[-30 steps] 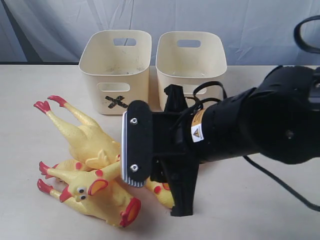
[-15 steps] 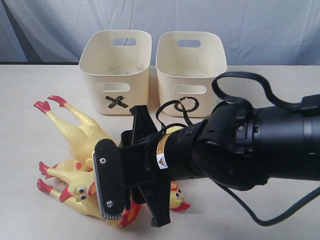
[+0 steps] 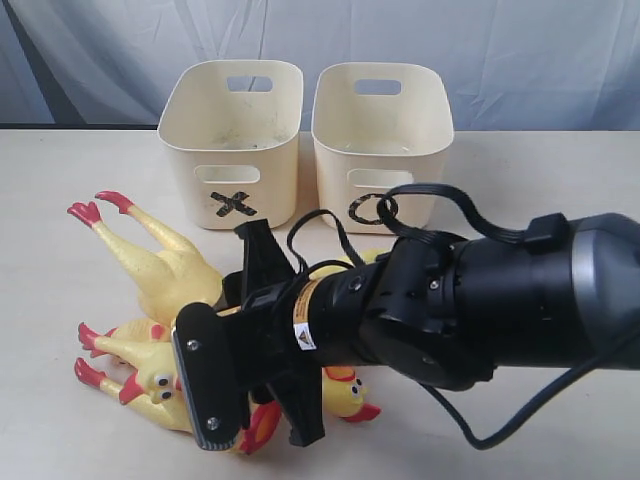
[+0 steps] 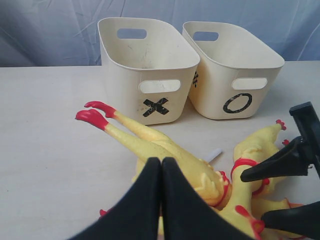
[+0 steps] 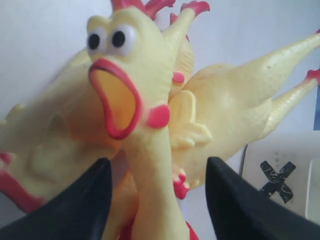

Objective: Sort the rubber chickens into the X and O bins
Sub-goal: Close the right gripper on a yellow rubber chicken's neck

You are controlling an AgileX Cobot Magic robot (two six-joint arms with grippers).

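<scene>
Several yellow rubber chickens lie piled on the table in front of the X bin and the O bin. My right gripper reaches across low over the pile. In the right wrist view it stands open, with the long neck of an open-beaked chicken between its fingers, not pinched. My left gripper is shut and empty, hovering short of the pile. Another chicken head pokes out below the right arm.
Both cream bins stand side by side at the back of the table, X bin left of O bin. A small white tube lies among the chickens. The right arm's black cable trails over the table on the right.
The right arm has dropped down and leftward onto the chicken pile, and its jaws have spread wider. The chickens and bins have not moved.
</scene>
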